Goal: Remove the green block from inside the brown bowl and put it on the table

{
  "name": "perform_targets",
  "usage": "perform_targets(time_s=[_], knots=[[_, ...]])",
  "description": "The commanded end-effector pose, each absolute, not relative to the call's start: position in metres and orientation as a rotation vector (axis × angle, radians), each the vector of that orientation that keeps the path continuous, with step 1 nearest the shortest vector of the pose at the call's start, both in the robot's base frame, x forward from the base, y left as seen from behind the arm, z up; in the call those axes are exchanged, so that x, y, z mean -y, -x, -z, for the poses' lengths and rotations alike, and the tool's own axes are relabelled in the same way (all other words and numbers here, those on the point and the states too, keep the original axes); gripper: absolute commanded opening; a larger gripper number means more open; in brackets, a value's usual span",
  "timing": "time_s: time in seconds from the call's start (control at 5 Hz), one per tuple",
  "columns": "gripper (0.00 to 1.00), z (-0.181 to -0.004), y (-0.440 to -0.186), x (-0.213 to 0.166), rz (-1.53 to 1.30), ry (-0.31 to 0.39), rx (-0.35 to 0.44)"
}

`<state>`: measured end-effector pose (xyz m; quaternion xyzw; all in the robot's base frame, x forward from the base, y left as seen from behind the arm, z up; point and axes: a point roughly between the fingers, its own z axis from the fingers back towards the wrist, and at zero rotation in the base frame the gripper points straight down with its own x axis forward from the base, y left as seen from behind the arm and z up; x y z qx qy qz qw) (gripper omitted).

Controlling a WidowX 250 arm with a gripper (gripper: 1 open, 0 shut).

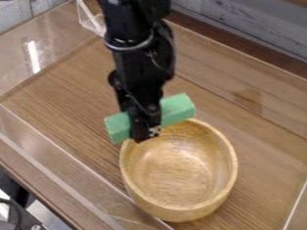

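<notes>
The green block (177,109) hangs tilted in the air just above the far-left rim of the brown bowl (214,205), its right end higher than its left. My gripper (145,124) is shut on the block's middle, the black arm reaching down from the top of the view. The bowl, round and light wood, sits on the table (66,92) at lower centre with nothing inside it.
Clear acrylic walls (23,143) run along the table's left and near edges, with another at the right edge (295,209). Bare wood tabletop stretches left of the bowl and behind it.
</notes>
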<state>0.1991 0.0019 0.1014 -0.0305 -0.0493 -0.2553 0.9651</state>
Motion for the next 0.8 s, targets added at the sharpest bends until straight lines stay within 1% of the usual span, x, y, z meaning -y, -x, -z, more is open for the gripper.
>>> perform_targets(time_s=[0.0,0.6], knots=[[0.0,-0.109,-0.205,-0.01,0.527,0.037,0.148],[0.0,-0.098,-0.202,-0.017,0.543,0.033,0.146]])
